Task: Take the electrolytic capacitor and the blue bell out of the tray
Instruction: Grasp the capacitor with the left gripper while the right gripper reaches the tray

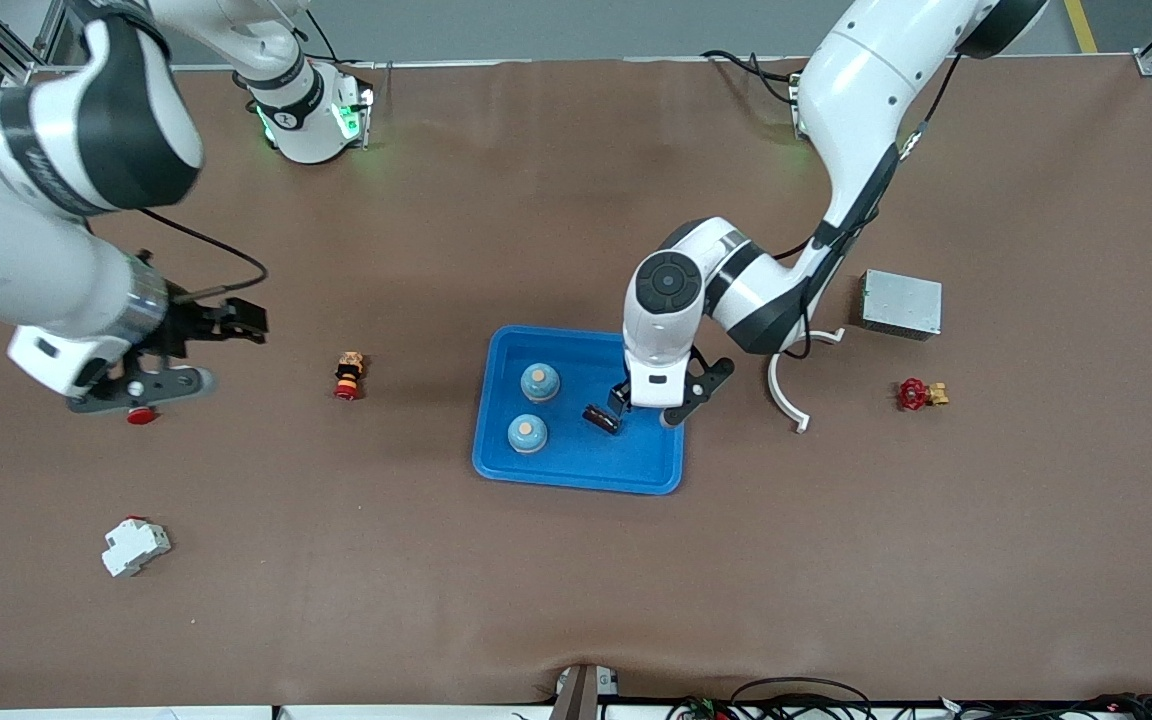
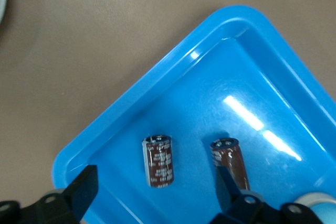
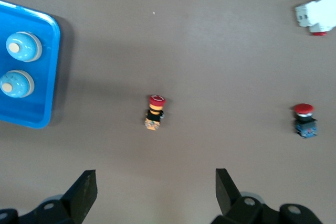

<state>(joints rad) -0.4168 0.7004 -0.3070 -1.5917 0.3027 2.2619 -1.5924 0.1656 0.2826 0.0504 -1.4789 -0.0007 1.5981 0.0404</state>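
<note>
The blue tray (image 1: 576,470) in the middle of the table holds two blue bells (image 1: 540,382) (image 1: 527,433), which also show in the right wrist view (image 3: 21,45). My left gripper (image 1: 641,405) hangs low over the tray's end toward the left arm, open. In the left wrist view one dark brown capacitor (image 2: 158,161) lies on the tray floor (image 2: 252,77) between the left gripper's (image 2: 155,182) spread fingers, touching neither. A second capacitor (image 2: 231,156) (image 1: 601,418) lies beside one finger. My right gripper (image 1: 141,385) (image 3: 155,182) is open and empty over bare table at the right arm's end.
A red and yellow push button (image 1: 348,375) lies between the right gripper and the tray. A red-capped button (image 1: 141,415) and a white breaker (image 1: 134,545) lie near the right gripper. A white curved bracket (image 1: 786,385), a grey metal box (image 1: 901,303) and a red valve (image 1: 921,393) lie toward the left arm's end.
</note>
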